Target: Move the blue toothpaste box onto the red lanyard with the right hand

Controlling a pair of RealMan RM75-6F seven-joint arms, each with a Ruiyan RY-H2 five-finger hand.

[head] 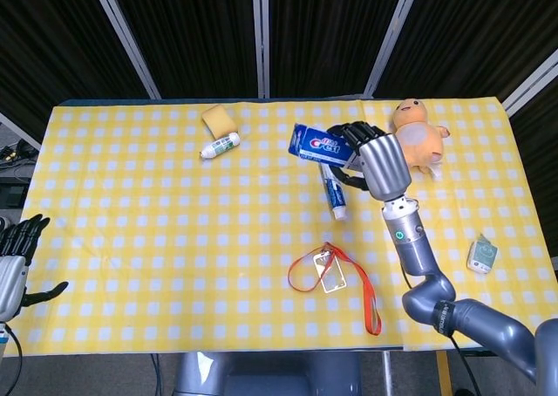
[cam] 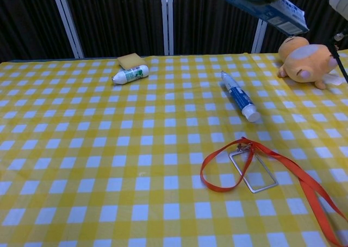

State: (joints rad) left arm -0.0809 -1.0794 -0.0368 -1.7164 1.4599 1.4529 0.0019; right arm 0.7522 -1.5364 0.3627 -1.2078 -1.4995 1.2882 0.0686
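One blue toothpaste box (head: pixel 319 145) held tilted, crosswise.

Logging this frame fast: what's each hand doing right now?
Left hand: open, holding nothing, off the table's left edge.
Right hand: holds the blue toothpaste box in the air; the toothpaste tube lies on the table.
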